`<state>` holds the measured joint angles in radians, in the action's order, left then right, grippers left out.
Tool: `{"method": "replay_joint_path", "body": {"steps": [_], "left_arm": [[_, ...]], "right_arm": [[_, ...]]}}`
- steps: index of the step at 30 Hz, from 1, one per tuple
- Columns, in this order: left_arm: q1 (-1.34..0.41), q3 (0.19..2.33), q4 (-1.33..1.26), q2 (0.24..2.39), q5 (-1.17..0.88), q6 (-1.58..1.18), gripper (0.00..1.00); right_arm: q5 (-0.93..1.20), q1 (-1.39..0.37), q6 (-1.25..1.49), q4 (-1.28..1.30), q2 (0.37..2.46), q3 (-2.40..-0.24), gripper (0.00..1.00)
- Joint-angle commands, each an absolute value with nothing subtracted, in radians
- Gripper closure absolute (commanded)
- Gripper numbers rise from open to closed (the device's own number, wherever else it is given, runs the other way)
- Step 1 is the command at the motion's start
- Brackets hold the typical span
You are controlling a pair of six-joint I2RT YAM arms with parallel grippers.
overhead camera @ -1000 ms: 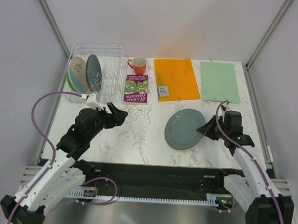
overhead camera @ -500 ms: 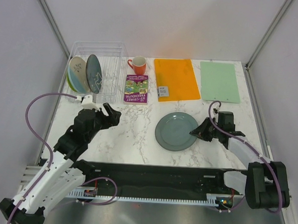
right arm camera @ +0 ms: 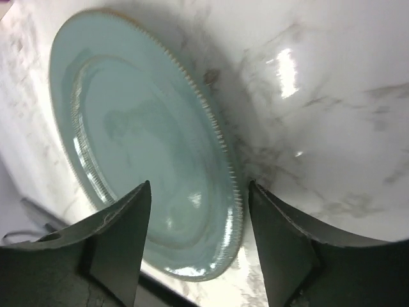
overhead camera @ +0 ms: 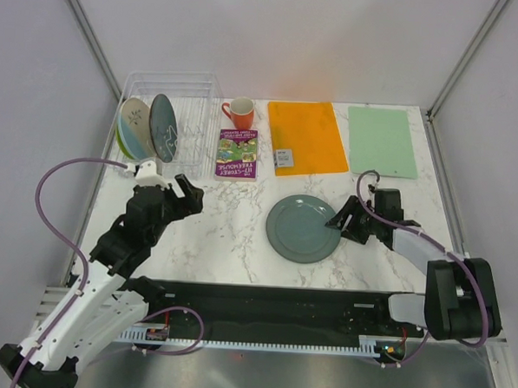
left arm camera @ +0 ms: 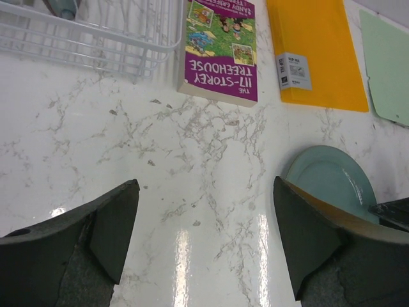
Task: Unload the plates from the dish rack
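Plates (overhead camera: pixel 149 127) stand on edge in the rack (overhead camera: pixel 195 91) at the far left corner of the bench (overhead camera: pixel 231 236): a lime plate (overhead camera: pixel 119 136) at the left, a light blue and a cream plate (overhead camera: pixel 134 120) in the middle and a teal plate (overhead camera: pixel 164 124) at the right, close together and leaning. Their faces look roughly left and right, so each rim runs from near to far. A fifth, the grey-green plate (overhead camera: pixel 303 228), lies flat on the bench right of centre, outside the rack. The right jaws are released, spread on either side of that plate's right rim and holding nothing; in the right wrist view the rim (right arm camera: pixel 227 166) sits in the gap between them. The left jaws are also spread wide and empty, hovering over bare bench just near of the rack, pointing past it to the right, with a book (left arm camera: pixel 220 45) ahead to their right. The left arm is much the nearer to the rack, the right arm well apart from it. Judging from this, the next grasp falls to the left jaws, which would need to straddle an upper rim from left to right.
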<state>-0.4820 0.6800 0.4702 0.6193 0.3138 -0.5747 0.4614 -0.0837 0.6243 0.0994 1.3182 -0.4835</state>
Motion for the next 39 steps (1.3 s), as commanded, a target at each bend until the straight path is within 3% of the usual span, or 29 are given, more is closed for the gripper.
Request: {"method": "replay_joint_path", "body": {"steps": [1,6,10,18,25,37,39], "left_arm": [[-0.482,0.767,0.486,0.647,0.463,-0.494,0.07],[-0.48,0.871,0.469,0.807,0.648,-0.407,0.0],[-0.462,1.003,0.379,1.003,0.852,-0.282,0.0],[-0.206,1.133,0.169,1.305,0.758,-0.207,0.01],[-0.132,1.249,0.036,1.521,0.75,-0.094,0.02],[-0.118,1.45,-0.024,1.815,0.782,-0.011,0.19],[-0.118,1.456,-0.043,1.836,0.776,-0.002,0.26]], "right_arm": [[0.171,-0.083,0.555,0.263,1.203,-0.502,0.27],[-0.056,-0.08,0.508,0.411,0.936,-0.61,0.2],[-0.058,-0.083,0.463,0.449,0.822,-0.67,0.17],[0.023,-0.081,0.442,0.451,0.859,-0.663,0.17],[0.072,-0.081,0.43,0.41,0.905,-0.646,0.17],[0.12,-0.083,0.42,0.38,1.019,-0.67,0.17],[0.118,-0.081,0.414,0.38,1.015,-0.675,0.17]]}}
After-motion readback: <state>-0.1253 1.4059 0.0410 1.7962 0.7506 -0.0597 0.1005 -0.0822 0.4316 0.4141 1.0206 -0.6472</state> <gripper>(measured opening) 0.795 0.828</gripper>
